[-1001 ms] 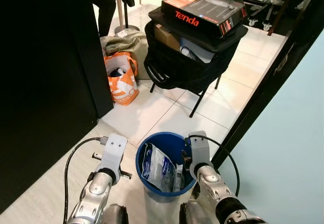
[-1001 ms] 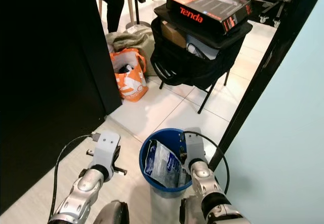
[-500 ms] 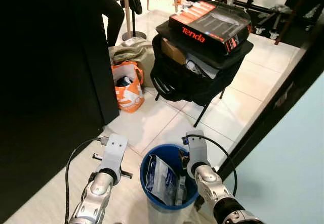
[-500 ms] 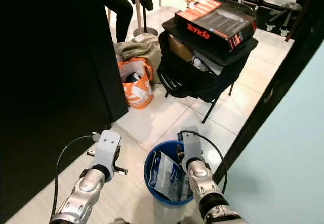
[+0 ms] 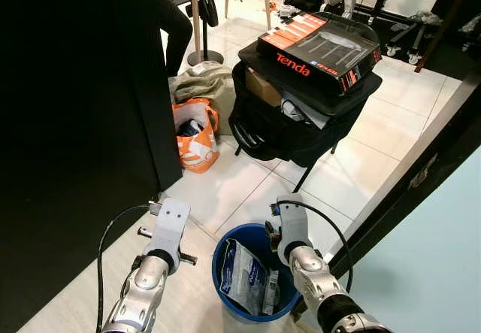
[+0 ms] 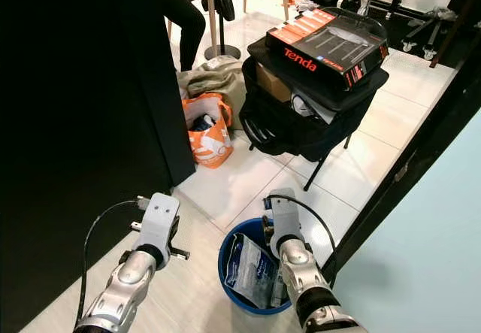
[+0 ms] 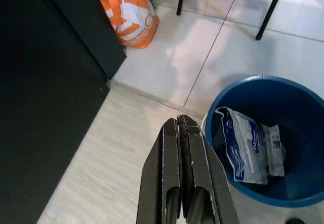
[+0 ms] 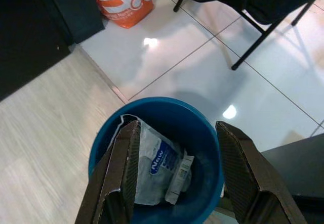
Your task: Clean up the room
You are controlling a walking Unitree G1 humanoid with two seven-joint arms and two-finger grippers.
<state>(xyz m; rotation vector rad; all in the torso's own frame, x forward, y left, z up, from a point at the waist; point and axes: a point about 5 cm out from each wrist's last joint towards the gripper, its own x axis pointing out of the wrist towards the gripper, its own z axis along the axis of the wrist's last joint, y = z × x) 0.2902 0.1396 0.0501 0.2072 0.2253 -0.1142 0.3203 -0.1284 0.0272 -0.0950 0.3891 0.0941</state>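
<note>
A blue bin [image 5: 244, 235] stands on the floor right in front of me, where pale wood boards meet white tiles. Inside it lies a white and blue plastic packet [image 5: 244, 273], with a smaller wrapper beside it. My right gripper [image 8: 177, 125] hangs open above the bin [image 8: 167, 114], nothing between its fingers; the packet [image 8: 152, 176] lies below it. My left gripper [image 7: 179, 120] is shut and empty, over the wood boards just left of the bin [image 7: 283, 92]. Both silver arms, left [image 5: 154, 265] and right [image 5: 301, 258], reach forward on either side of the bin.
An orange shopping bag [image 5: 192, 134] leans against a tall dark cabinet [image 5: 75, 122] on the left. Ahead stands a black folding chair [image 5: 301, 130] loaded with bags and a Tenda box [image 5: 319, 40]. A dark door frame [image 5: 421, 175] runs along the right. A person's leg [image 5: 176, 25] is behind.
The whole scene has slid down and nearer in the picture, so the camera has moved. Both arms have risen beside the bin, and the packet lies as before.
</note>
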